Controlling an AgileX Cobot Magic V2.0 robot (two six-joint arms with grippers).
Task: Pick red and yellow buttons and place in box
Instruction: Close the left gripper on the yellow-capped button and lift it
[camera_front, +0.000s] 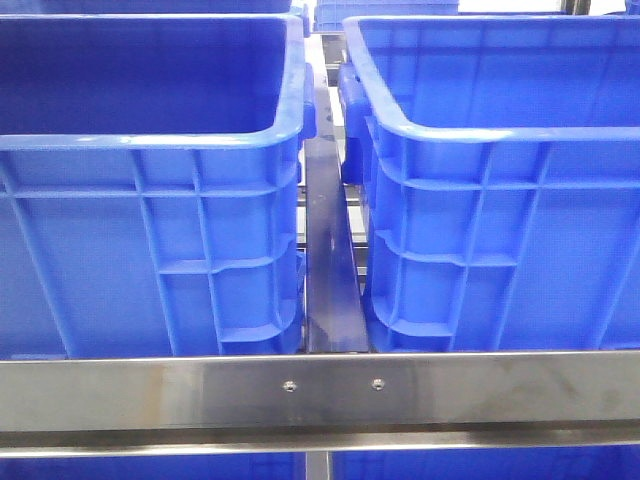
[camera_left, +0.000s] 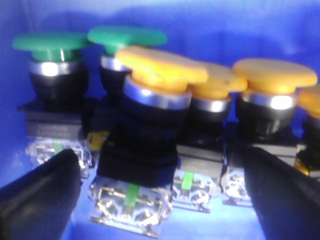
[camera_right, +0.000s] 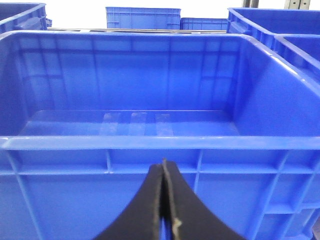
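In the left wrist view several mushroom-head push buttons stand on a blue crate floor (camera_left: 30, 165). The nearest has a yellow cap (camera_left: 161, 66), a black body and a clear contact block. More yellow-capped buttons (camera_left: 274, 75) stand beside it. No red button shows. My left gripper (camera_left: 160, 167) is open, its black fingers (camera_left: 42, 195) on either side of the nearest yellow button, apart from it. My right gripper (camera_right: 164, 167) is shut and empty, just outside the near wall of an empty blue crate (camera_right: 150, 142). Neither gripper shows in the front view.
Two green-capped buttons (camera_left: 47, 42) stand behind the yellow ones. The front view shows two large blue crates, left (camera_front: 150, 135) and right (camera_front: 500, 130), with a dark gap and a steel rail (camera_front: 320, 390) in front. More blue crates (camera_right: 142, 17) stand behind.
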